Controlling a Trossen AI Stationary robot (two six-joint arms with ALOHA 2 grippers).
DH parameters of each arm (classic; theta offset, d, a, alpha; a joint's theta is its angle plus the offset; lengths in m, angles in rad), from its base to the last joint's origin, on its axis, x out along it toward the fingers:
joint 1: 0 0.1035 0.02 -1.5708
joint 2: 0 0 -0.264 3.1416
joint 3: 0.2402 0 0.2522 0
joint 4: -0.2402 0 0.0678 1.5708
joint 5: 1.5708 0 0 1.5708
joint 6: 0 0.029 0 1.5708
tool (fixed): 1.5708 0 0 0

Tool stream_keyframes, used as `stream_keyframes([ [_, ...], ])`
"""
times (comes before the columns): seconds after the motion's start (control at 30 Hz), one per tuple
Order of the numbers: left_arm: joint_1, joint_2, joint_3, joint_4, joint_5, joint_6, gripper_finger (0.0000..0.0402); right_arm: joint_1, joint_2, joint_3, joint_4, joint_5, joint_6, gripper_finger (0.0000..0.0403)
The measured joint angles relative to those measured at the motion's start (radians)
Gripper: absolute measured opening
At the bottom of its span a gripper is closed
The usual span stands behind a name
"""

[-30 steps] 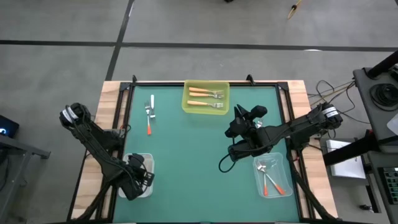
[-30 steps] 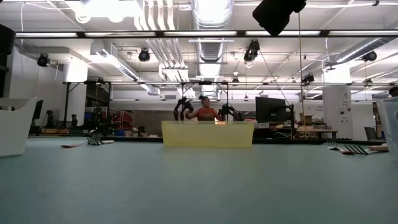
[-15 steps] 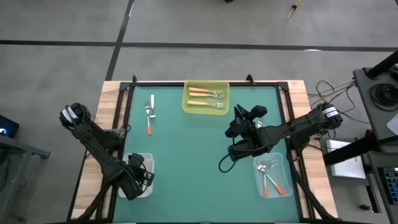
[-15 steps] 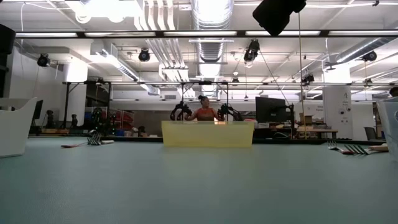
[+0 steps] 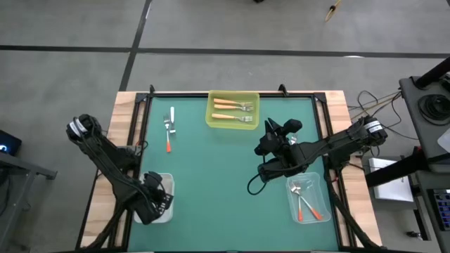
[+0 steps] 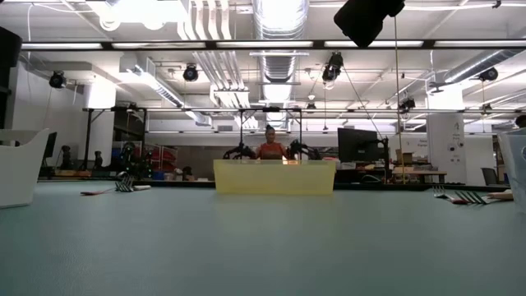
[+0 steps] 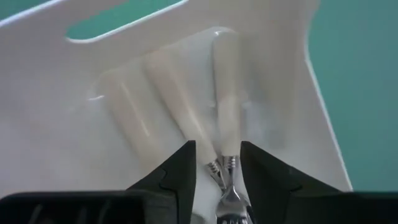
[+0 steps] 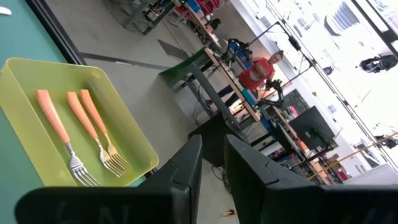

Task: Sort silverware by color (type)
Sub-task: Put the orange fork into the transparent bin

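Note:
My left gripper point(image 5: 156, 200) point(image 7: 217, 146) points down into the white bin point(image 5: 166, 181) at the near left and is open. Its fingers stand on either side of the metal necks of two white-handled forks point(image 7: 225, 106). These lie flat on the bin's floor beside a third white handle point(image 7: 130, 118). My right gripper point(image 5: 271, 131) point(image 8: 211, 146) hangs above the table right of centre, nearly level, open by a narrow gap with nothing between its fingers. A white-handled fork point(image 5: 171, 116) and a red-orange fork point(image 5: 169, 143) lie on the mat at the far left.
A yellow bin point(image 5: 211, 116) point(image 8: 134, 134) at the far middle holds three light-orange forks point(image 8: 74, 127). A clear bin point(image 5: 320, 190) at the near right holds red-orange forks point(image 5: 306, 207). Forks lie on the green mat under my right arm. A person sits in the room beyond the far edge.

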Motion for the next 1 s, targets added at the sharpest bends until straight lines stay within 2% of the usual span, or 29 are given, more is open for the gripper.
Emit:
stream_keyframes([
  [0.13, 0.000, -0.042, 0.000, 0.003, -0.012, 0.068, 0.0110, 0.000, 0.000, 0.000, 0.000, 0.000, 0.001, 0.0059],
  [0.27, 0.005, -0.084, 0.042, -0.012, -0.112, 0.185, 0.0105, 0.000, 0.000, 0.000, 0.002, -0.001, 0.027, 0.0059],
  [0.53, 0.049, -0.127, 0.268, -0.023, -0.373, 0.664, 0.0091, -0.035, 0.000, 0.000, 0.050, -0.006, 0.102, 0.0059],
  [0.63, 0.086, -0.128, 0.345, -0.023, -0.432, 0.831, 0.0084, -0.059, 0.000, 0.000, 0.084, -0.060, 0.101, 0.0059],
  [0.83, 0.201, -0.134, 0.420, -0.022, -0.419, 1.140, 0.0077, -0.114, 0.000, -0.003, 0.104, -0.214, 0.101, 0.0059],
  [1.0, 0.339, -0.141, 0.415, 0.028, -0.323, 1.419, 0.0077, -0.137, 0.000, -0.029, 0.123, -0.280, 0.102, 0.0059],
])
